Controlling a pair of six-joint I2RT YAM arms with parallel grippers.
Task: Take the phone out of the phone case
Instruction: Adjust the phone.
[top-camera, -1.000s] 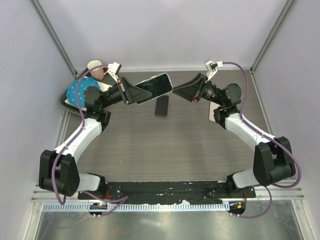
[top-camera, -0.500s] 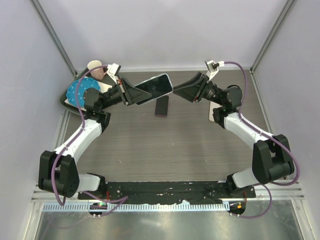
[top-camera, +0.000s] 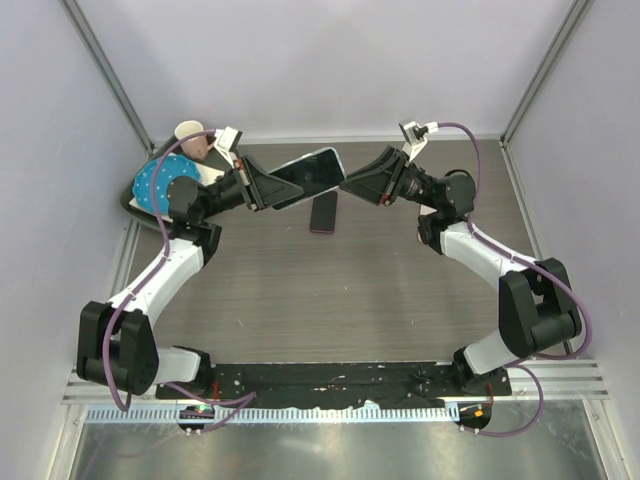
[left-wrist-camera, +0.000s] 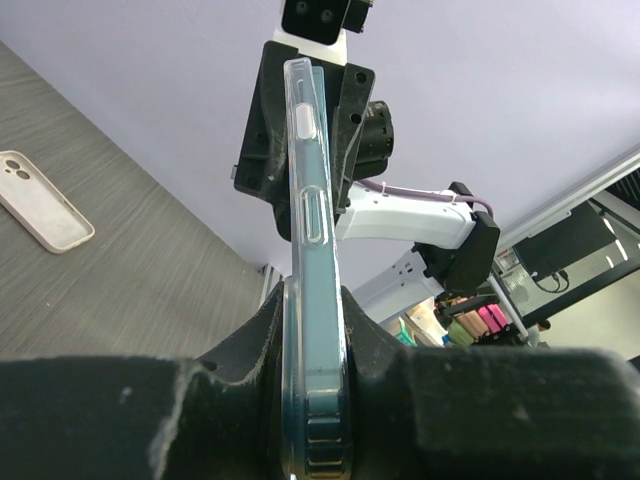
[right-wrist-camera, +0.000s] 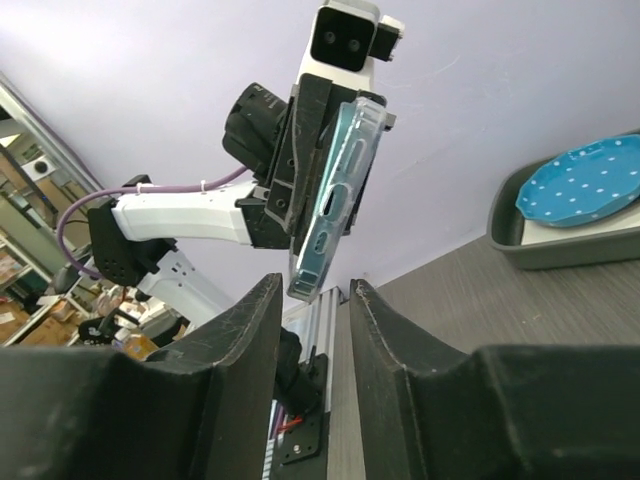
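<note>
Top external view: in the upper left of the frame a pale cup (top-camera: 187, 133) is seen beside a blue dotted plate (top-camera: 158, 182), which is set in a dark tray (top-camera: 132, 198). To the right of these, the left gripper (top-camera: 272, 187) is closed on the left end of the phone (top-camera: 308, 172). The phone is held above the grey table (top-camera: 350, 300) in the upper middle of the frame, with its dark screen turned upward and its right end raised. Just below it, a dark flat slab (top-camera: 323, 212) is laid on the table. The right gripper (top-camera: 349, 184) is placed just at the phone's right end, though contact cannot be judged from above. In the left wrist view, a pale cover (left-wrist-camera: 45, 200) is seen lying on the table at the left edge. In the middle of the frame the clear phone case (left-wrist-camera: 304, 205) is shown edge-on, still wrapped around the phone and clamped between the black fingers (left-wrist-camera: 250, 355) at the bottom, with the right gripper seen behind its upper end. In the right wrist view, that gripper's fingers (right-wrist-camera: 235, 360) are held apart with a gap between them. The end of the cased phone is seen just above that gap, and neither finger is seen pressed against it.
</note>
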